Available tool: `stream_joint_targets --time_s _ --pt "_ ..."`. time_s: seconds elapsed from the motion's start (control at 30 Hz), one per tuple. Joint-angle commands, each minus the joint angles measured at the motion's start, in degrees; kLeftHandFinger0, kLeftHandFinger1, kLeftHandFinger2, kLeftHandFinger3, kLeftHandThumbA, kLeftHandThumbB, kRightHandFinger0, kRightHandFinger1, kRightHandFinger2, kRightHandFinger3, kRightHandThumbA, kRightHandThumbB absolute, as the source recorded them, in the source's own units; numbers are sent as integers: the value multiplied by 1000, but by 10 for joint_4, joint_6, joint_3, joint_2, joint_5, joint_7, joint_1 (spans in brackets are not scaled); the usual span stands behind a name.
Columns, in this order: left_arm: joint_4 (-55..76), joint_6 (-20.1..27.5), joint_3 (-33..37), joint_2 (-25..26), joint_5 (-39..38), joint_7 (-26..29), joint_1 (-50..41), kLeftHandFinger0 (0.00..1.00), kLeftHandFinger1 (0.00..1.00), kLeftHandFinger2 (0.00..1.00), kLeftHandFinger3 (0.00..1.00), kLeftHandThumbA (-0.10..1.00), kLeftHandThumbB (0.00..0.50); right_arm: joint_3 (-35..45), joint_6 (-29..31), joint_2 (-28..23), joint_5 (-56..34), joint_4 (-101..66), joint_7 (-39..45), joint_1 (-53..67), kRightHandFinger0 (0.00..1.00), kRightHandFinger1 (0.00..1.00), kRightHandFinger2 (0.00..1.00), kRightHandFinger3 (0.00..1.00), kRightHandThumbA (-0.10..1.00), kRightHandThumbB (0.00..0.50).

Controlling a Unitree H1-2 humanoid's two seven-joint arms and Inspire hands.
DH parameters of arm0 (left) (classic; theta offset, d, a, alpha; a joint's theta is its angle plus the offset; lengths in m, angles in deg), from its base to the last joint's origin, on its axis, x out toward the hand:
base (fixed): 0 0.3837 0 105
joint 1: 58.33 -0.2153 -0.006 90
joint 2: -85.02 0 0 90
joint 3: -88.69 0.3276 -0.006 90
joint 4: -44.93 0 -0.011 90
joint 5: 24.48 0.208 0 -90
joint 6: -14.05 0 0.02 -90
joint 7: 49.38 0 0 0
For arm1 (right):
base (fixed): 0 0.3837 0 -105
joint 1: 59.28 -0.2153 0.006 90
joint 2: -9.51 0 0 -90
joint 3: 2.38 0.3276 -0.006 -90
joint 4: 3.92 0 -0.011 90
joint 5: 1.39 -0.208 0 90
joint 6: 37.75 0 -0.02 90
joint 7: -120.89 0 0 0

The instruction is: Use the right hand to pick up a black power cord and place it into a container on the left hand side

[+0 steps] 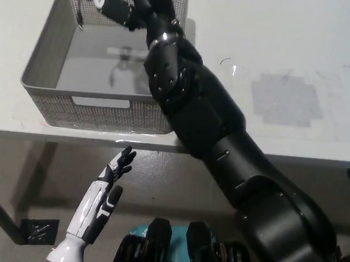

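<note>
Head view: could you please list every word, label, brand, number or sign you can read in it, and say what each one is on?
No text can be read in this view.
Grey basket: no label or print shows on its mesh walls.
Right hand: a small coloured patch shows by it over the basket, too blurred to read.
Left hand, resting low below the table edge: no marking.
White table: only faint scuffs.

right hand [126, 3] black with a pale round patch plus a bit of red/yellow on it | right arm [222, 147] chunky glossy black shells, small screw dots, silvery ring at the wrist | left hand [100, 198] slim white casing, black fingers [122, 160], silver cuff
</note>
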Motion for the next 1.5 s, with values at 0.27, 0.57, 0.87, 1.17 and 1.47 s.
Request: stream_joint_targets --time_s 0.27,0.57,0.87,1.17,1.47 --pt "21 3 7 6 10 -10 8 1000 1000 1000 1000 1000 151 6 51 -7 -20 113 -26 -39 0 405 827 959 -100 140" --pt "20 -2 9 8 13 -14 18 1000 1000 1000 1000 1000 179 -30 -9 -36 -18 131 159 -49 1000 1000 1000 1000 958 499" --pt "21 12 18 13 29 -19 20 1000 1000 1000 1000 1000 162 -39 -4 -56 -21 94 179 -29 1000 1000 1000 1000 1000 428" --pt "26 6 25 17 40 -15 18 1000 1000 1000 1000 1000 157 -36 -1 -77 -20 44 157 0 1000 1000 1000 1000 1000 447" --pt "27 -1 27 16 36 -18 14 1000 1000 1000 1000 1000 161 33 45 -122 -65 -144 142 47 1000 1000 1000 1000 1000 493"
